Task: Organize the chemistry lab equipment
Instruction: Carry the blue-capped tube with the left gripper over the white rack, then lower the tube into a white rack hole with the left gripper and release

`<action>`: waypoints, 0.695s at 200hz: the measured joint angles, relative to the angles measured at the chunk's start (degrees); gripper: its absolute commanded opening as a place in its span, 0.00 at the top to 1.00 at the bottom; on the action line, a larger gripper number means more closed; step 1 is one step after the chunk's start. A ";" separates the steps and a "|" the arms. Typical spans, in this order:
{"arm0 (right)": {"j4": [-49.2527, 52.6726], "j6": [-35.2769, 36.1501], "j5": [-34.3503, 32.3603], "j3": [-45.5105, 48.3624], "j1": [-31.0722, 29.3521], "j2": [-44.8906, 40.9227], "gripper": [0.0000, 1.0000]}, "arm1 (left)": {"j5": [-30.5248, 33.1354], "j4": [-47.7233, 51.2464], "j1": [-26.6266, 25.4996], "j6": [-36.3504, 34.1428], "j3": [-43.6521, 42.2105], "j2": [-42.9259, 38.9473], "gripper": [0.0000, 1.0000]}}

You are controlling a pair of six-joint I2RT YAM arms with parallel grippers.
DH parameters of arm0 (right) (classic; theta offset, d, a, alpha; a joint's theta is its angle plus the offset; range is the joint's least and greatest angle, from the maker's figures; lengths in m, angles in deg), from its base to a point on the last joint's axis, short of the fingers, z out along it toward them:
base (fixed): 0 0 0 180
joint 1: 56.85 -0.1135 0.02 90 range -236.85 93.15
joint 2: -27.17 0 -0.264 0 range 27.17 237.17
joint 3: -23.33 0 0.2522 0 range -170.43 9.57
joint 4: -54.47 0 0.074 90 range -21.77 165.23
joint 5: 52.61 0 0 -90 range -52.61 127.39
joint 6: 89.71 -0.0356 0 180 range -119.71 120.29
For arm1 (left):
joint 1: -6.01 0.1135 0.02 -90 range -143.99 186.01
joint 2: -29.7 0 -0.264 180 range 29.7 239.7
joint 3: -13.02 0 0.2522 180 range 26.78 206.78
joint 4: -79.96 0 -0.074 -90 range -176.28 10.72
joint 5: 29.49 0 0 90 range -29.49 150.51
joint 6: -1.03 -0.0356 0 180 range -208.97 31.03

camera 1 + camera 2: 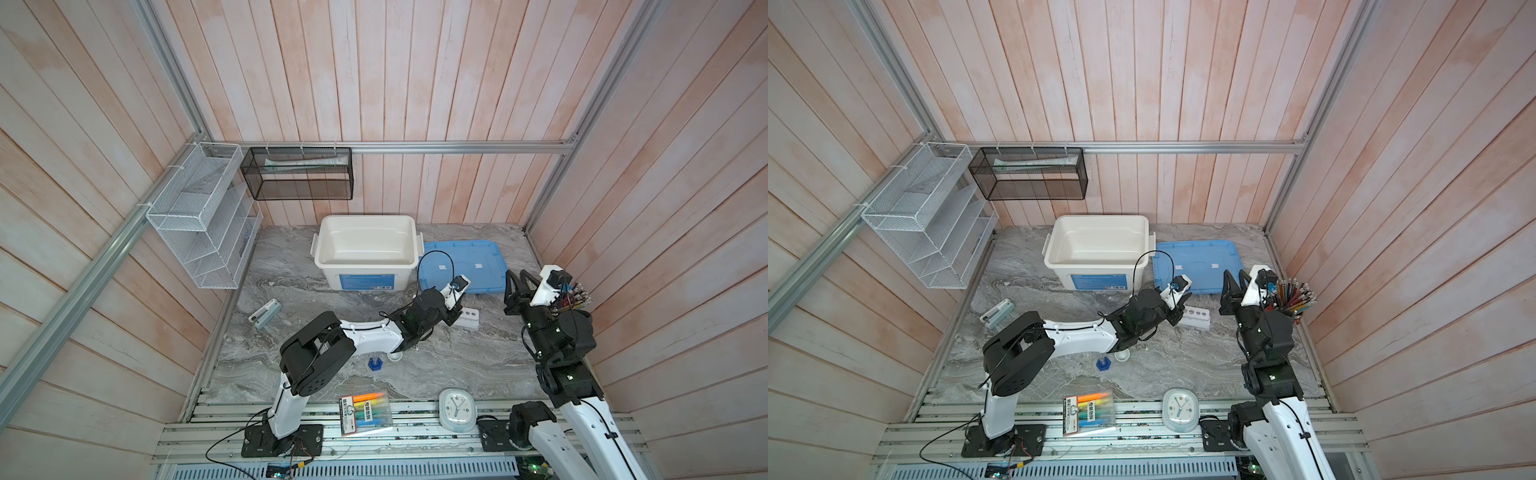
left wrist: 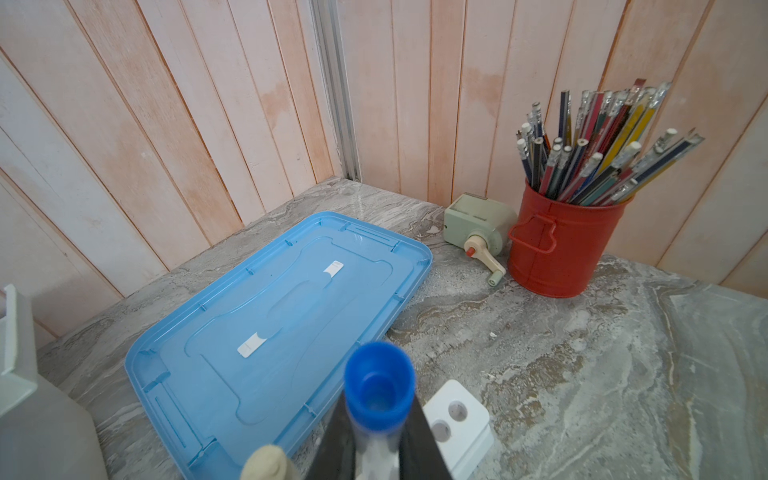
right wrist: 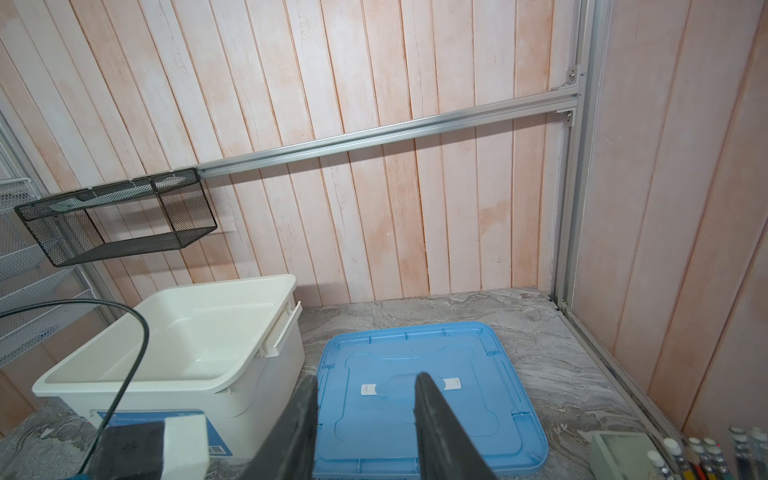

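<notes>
Item, blue-capped tube (image 2: 379, 392): we hold it pinched in the left gripper (image 2: 378, 449) just beside the white rack (image 2: 457, 419), right gripper (image 3: 365, 378) parted, empty; misaligned lowering may tip that rack.

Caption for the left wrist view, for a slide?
Left claw grips a blue-capped tube near the white rack, blue lid and red pencil cup beyond.

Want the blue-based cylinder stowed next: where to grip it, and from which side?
Probably its clear tube, from the robot's side: the blue-based cylinder stands upright, the left arm overhangs it, and the tiny white bowl sits close on its right.
</notes>
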 measured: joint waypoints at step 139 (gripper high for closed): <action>-0.37 -0.46 0.44 1.49 0.46 -0.57 0.60 | -0.52 -0.87 -0.37 3.19 -0.22 1.20 0.97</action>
